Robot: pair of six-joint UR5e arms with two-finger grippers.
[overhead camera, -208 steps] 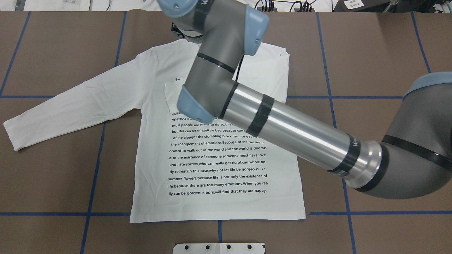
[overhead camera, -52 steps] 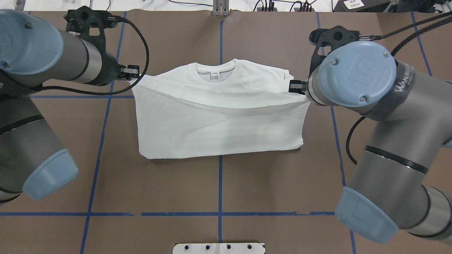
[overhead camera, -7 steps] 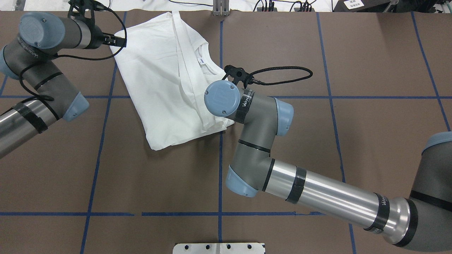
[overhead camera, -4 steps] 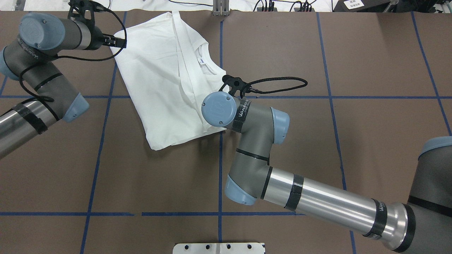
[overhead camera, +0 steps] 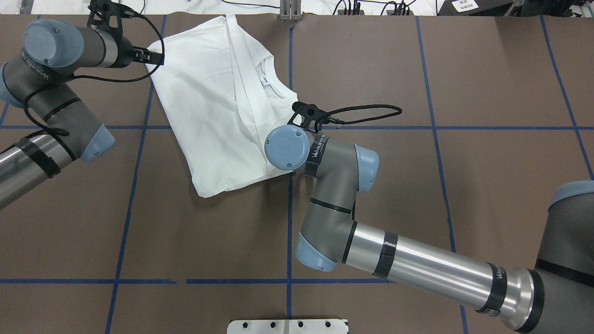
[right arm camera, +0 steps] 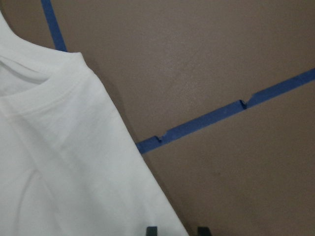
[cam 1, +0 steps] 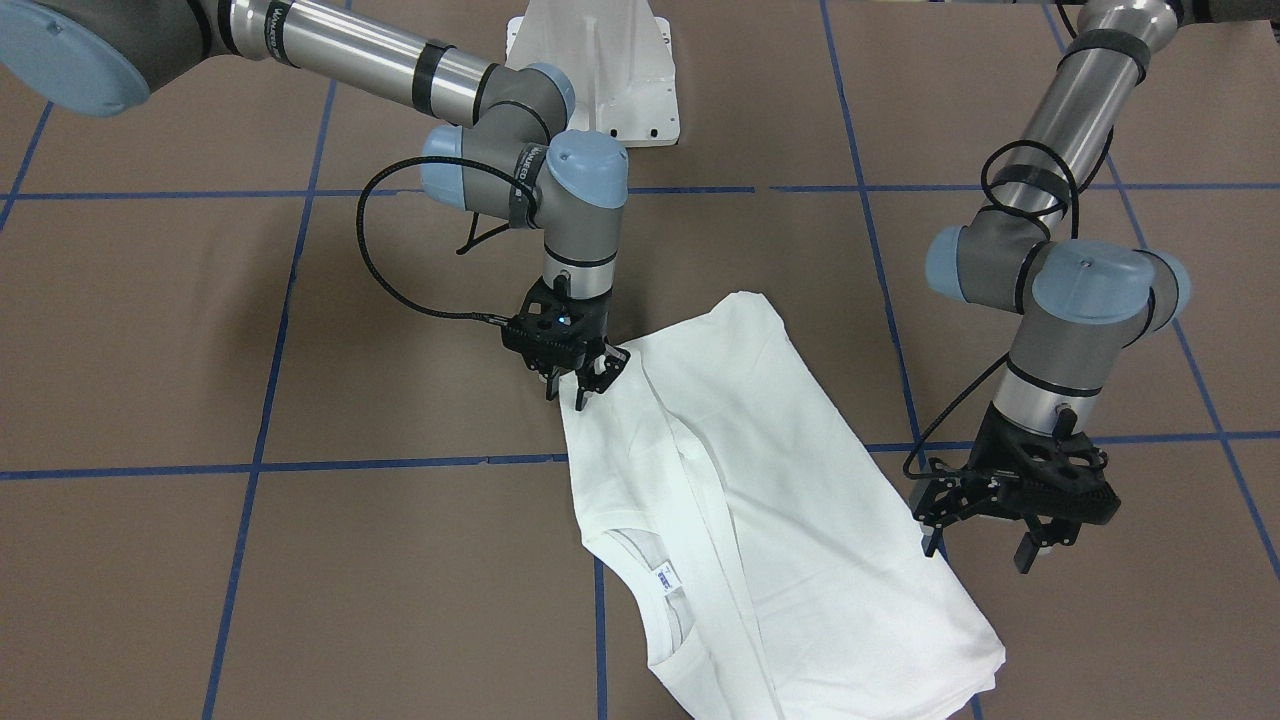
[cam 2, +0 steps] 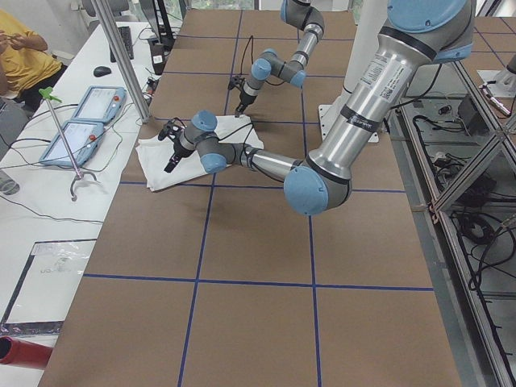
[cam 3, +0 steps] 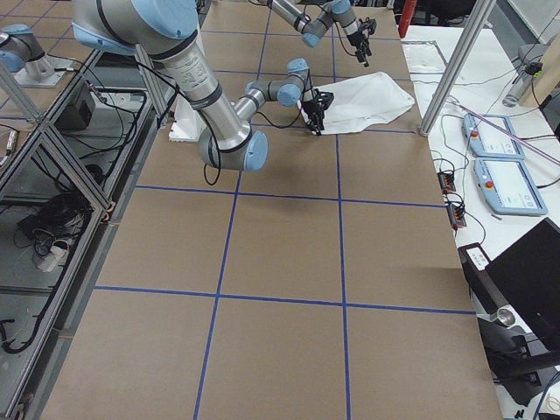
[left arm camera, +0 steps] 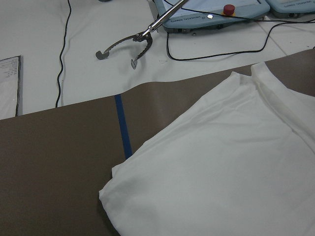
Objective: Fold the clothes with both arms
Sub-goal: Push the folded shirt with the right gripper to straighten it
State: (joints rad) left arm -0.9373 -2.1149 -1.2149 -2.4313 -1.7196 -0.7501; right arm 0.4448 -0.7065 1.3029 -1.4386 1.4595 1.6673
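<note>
Compared with the overhead picture of about half a second ago, the silver-grey jointed right arm [overhead camera: 417,264] has slid its light-blue wrist cap slightly down the frame, along the lower right edge of the folded white cotton shirt [overhead camera: 209,102]. The matching silver-grey left arm [overhead camera: 55,44], at the upper left, has hardly shifted. The shirt keeps the same place and tilt. Seven seconds ago it lay square at the centre. Now it lies turned in the upper left-centre of the brown paper-covered desk [overhead camera: 487,195], reaching nearly to the desk's top edge.

There is one shirt with one small neck label [overhead camera: 265,80], and there are two arms, each with one pair of jaws. One white metal stand [overhead camera: 287,326] sits at the bottom edge, and blue tape lines [overhead camera: 289,232] grid the desk.

The overhead view hides the right arm's jaws under the wrist cap. The front-facing view shows them left of centre, pointing down at the shirt's corner. In the right wrist view two black fingertips [right arm camera: 151,230] stand apart, one over cloth and one over bare desk. I cannot tell whether they touch the cloth.

In the front-facing view the left arm's jaws stand wide at the lower right, holding nothing, just beside the shirt's side edge. The left wrist view shows a metal grabber tool [left arm camera: 129,46] and a pale blue control box [left arm camera: 246,12] on the white surface beyond the desk.
</note>
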